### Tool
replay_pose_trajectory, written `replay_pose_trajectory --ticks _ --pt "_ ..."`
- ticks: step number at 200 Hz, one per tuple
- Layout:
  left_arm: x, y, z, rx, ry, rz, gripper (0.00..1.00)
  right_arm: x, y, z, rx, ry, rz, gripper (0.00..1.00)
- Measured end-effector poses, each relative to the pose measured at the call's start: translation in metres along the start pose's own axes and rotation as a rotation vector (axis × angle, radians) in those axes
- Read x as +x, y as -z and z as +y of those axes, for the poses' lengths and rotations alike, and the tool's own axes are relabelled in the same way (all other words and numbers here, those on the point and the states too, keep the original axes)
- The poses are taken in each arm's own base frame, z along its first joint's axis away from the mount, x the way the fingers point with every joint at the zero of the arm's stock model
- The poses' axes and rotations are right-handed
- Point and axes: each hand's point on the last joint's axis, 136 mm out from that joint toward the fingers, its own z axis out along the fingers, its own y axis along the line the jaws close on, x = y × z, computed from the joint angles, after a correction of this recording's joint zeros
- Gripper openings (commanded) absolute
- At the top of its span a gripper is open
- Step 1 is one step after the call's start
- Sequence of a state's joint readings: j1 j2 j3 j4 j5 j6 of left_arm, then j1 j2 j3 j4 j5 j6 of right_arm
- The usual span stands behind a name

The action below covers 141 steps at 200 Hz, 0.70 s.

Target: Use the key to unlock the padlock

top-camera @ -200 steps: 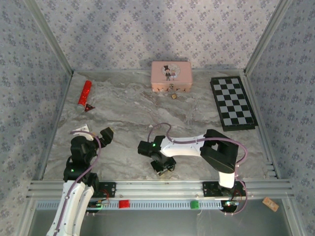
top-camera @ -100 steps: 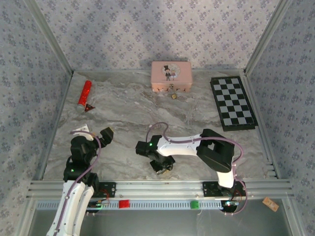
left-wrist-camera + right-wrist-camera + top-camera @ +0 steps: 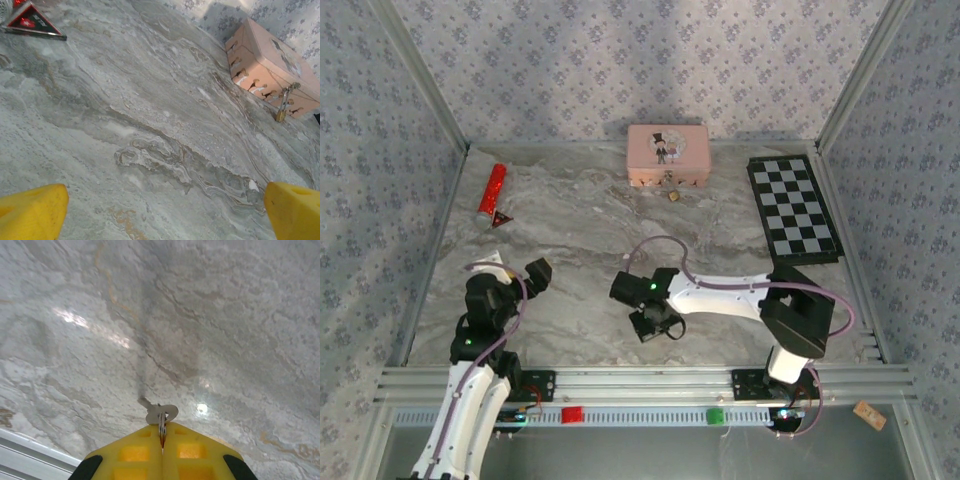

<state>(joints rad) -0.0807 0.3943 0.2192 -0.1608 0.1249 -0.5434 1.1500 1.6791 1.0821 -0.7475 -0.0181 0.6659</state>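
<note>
Right wrist view: right claw point(image 3: 161, 434) pinches the key point(image 3: 161, 415), well short of the pink box point(image 3: 667, 155). Your left claw point(image 3: 162, 210): spread, empty. The padlock point(image 3: 281, 113) sits against that box's front. Grasp looks made; next, carry key there, blade toward keyhole.

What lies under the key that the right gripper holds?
Grey marble tabletop shows beneath the key, which the shut right gripper pinches. The yellow fingers cover the key's lower part; whether the key touches the table cannot be told.

A pink box point(image 3: 667, 154) stands at the back, a checkerboard point(image 3: 792, 209) right, a red stick point(image 3: 492, 189) left.
</note>
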Motion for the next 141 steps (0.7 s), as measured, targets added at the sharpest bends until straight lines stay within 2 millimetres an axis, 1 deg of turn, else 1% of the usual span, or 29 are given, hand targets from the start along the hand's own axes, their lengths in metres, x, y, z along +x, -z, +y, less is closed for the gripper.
replay_pose_trajectory --ticks 22,44,57,73,88,103,120,141 --pt "0.012 -0.008 -0.004 0.028 0.013 0.067 1.0 -0.013 0.01 0.0 -0.091 -0.032 -0.09 0.0" --pt "0.031 -0.015 -0.018 0.08 0.016 0.177 0.99 -0.037 0.034 -0.01 -0.207 -0.101 -0.229 0.0" --pt "0.039 -0.017 -0.035 0.128 -0.008 0.234 0.99 -0.053 0.051 -0.016 -0.277 -0.142 -0.317 0.0" --pt "0.045 -0.016 -0.063 0.207 -0.067 0.283 0.98 -0.072 0.074 -0.026 -0.36 -0.184 -0.426 0.0" --pt "0.047 -0.014 -0.094 0.302 -0.131 0.307 0.97 -0.083 0.093 -0.035 -0.421 -0.213 -0.51 0.0" --pt "0.049 -0.014 -0.119 0.377 -0.182 0.32 0.97 -0.092 0.113 -0.044 -0.475 -0.235 -0.589 0.0" --pt "0.052 -0.015 -0.137 0.432 -0.218 0.336 0.97 -0.103 0.139 -0.051 -0.533 -0.248 -0.675 0.0" --pt "0.053 -0.019 -0.151 0.472 -0.241 0.346 0.96 -0.111 0.167 -0.055 -0.599 -0.254 -0.764 0.0"
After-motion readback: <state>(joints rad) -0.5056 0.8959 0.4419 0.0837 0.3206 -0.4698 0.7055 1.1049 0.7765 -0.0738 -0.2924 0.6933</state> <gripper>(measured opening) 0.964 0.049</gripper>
